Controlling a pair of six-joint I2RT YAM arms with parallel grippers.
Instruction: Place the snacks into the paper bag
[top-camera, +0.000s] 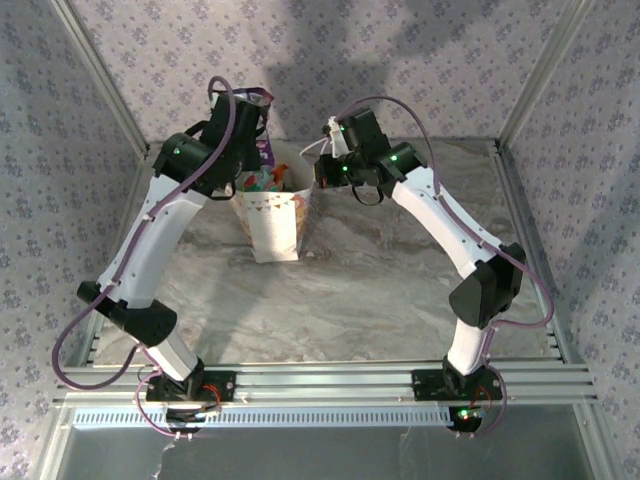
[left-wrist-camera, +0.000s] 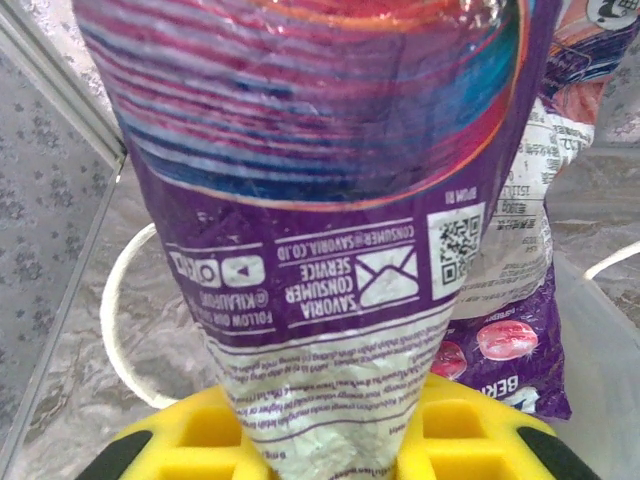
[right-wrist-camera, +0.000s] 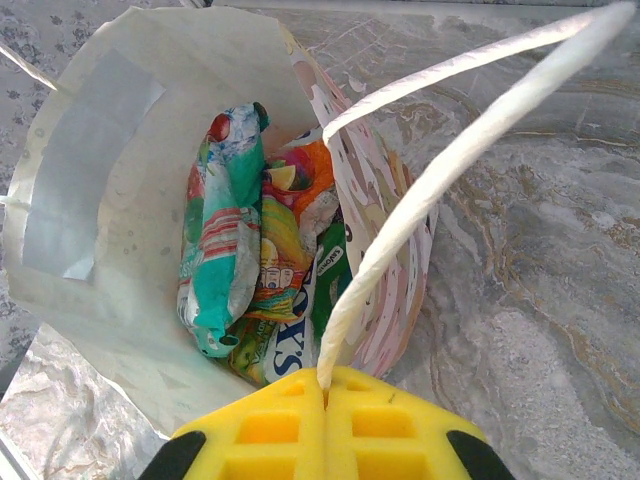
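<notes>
Top external view: the white paper bag (top-camera: 272, 228) stands upright on the marble table (top-camera: 400, 290), toward the far side, between the two arms. The left gripper (left-wrist-camera: 330, 448) is above the bag's far left edge, its yellow fingers (left-wrist-camera: 190, 440) set narrowly and pinching a purple snack packet (left-wrist-camera: 330, 200) that sticks up from them. The right gripper (right-wrist-camera: 325, 392) is clamped tight on one white cord handle (right-wrist-camera: 450, 130) of the bag. Inside the open bag a teal packet (right-wrist-camera: 222, 240) lies against an orange packet (right-wrist-camera: 290, 215).
</notes>
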